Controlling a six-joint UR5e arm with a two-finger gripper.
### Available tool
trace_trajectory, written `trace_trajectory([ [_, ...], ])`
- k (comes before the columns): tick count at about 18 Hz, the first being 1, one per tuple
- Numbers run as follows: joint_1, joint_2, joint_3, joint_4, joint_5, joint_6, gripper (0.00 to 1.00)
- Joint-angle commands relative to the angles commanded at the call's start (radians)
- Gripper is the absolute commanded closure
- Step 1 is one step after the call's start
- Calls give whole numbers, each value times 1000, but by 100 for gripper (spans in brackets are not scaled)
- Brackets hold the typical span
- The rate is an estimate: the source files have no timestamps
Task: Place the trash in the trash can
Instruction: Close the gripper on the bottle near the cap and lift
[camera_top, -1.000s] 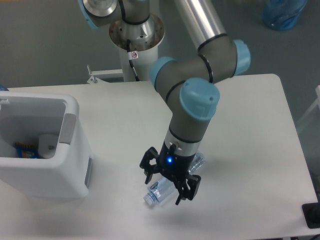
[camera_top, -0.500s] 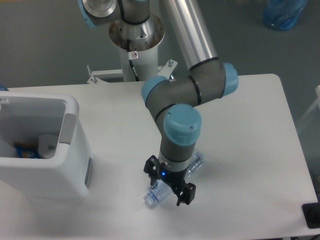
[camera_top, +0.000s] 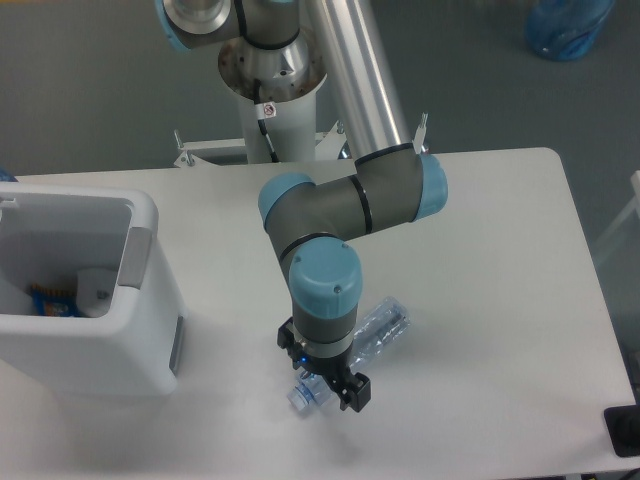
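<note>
The clear crushed plastic bottle (camera_top: 378, 326) lies on the white table, its pale cap (camera_top: 298, 399) pointing to the front left. My gripper (camera_top: 322, 374) is above the table over the bottle's neck end, open. The arm hides the bottle's middle. The white trash can (camera_top: 120, 350) stands at the left, well apart from the gripper. A white lump (camera_top: 95, 290) that looks like the paper napkin lies inside it.
A blue and orange item (camera_top: 48, 300) also lies in the trash can. The robot's base (camera_top: 272, 70) stands behind the table. A blue bag (camera_top: 565, 25) sits on the floor at the far right. The table's front edge is close below the gripper.
The arm has swung left and lowered. The gripper has come down but still hangs above the bottle's neck end. The bottle has not moved.
</note>
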Motion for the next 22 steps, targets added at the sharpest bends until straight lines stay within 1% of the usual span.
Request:
trace_trajectory([
  [2, -9, -3, -26, 8, 9, -3, 0],
  [3, -9, -5, -29, 11, 9, -3, 0],
  [5, -9, -11, -29, 14, 11, -5, 0],
  [12, -23, -48, -15, 12, 80, -18, 0],
  [15, -23, -51, -14, 14, 81, -17, 0],
  [16, -23, -52, -14, 14, 83, -18, 3],
  [18, -23, -57, -14, 15, 83, -28, 20],
  [20, -26, -58, -14, 15, 81, -49, 31],
  [21, -29, -58, -12, 15, 81, -52, 36],
  [22, -29, -58, -9, 15, 81, -54, 37],
])
